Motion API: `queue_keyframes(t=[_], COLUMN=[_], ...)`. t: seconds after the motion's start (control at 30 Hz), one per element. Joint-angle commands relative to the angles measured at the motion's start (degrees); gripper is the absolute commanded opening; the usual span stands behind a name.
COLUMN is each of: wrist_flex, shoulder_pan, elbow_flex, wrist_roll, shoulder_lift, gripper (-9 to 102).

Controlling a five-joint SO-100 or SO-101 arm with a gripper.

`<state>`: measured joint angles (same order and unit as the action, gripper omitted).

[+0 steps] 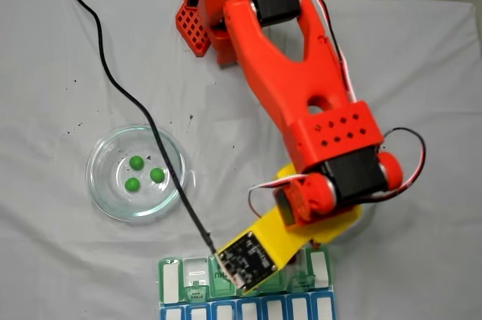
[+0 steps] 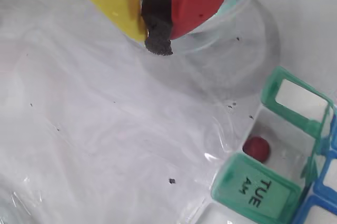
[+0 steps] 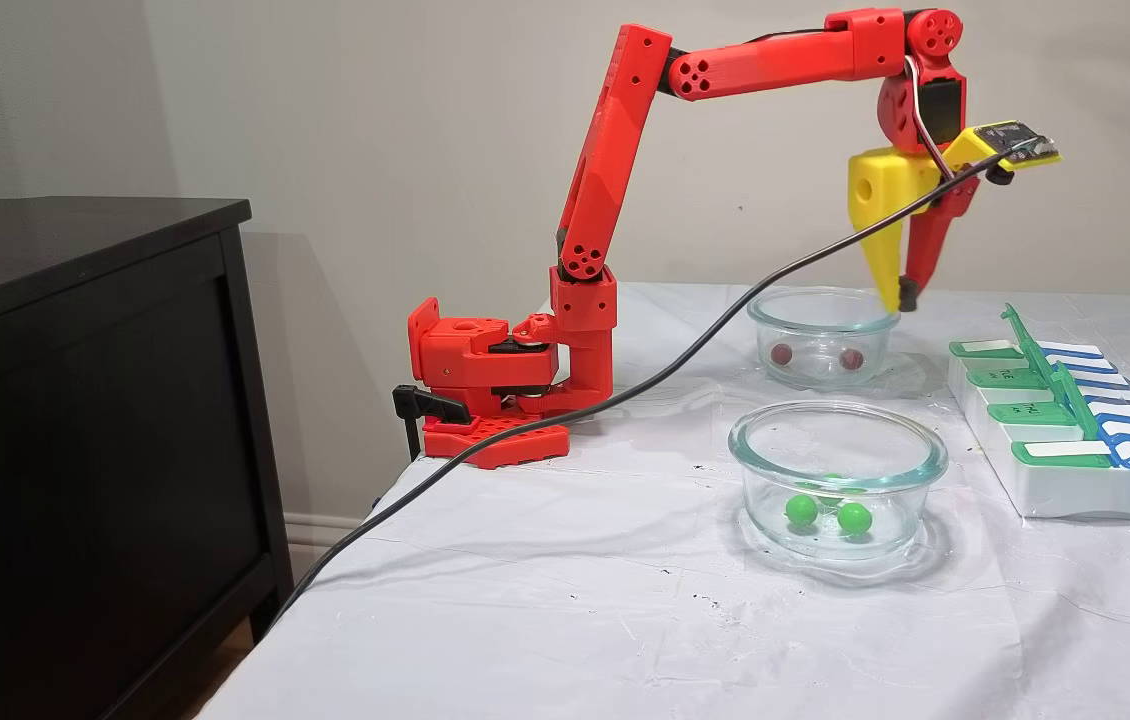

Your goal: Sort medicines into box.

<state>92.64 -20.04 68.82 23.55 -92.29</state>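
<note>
1 red ball point(image 2: 256, 148) lay in an open compartment of the box point(image 3: 1065, 470), beside the TUE lid point(image 2: 256, 192). 2 red balls point(image 3: 782, 354) sat in the far dish point(image 3: 822, 305); 3 green balls point(image 1: 136, 163) in the near dish point(image 1: 102, 181). Gripper point(image 3: 900, 297) hung over the far dish rim, fingers together, holding nothing.

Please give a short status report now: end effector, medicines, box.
End effector shut, empty, above rim of far glass dish. One red ball in open box compartment. Three green balls untouched. Nothing blocking.
</note>
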Motion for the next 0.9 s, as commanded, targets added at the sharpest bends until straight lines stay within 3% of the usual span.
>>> queue_keyframes(t=[0.0,0.2,0.47,0.63,0.87], wrist_flex=[-1.67,-2.81,-4.13,0.70,1.14], shoulder_pan=[-7.12,-16.96,-20.83,-18.02,-13.62], elbow_flex=[3.16,13.71,16.00,11.43,19.95], wrist_roll=[1.23,0.35,-2.64,-3.08,-1.85], shoulder_lift=[-12.57,-16.44,-20.57,-24.79,-29.09], gripper=[0,0,0,0,0])
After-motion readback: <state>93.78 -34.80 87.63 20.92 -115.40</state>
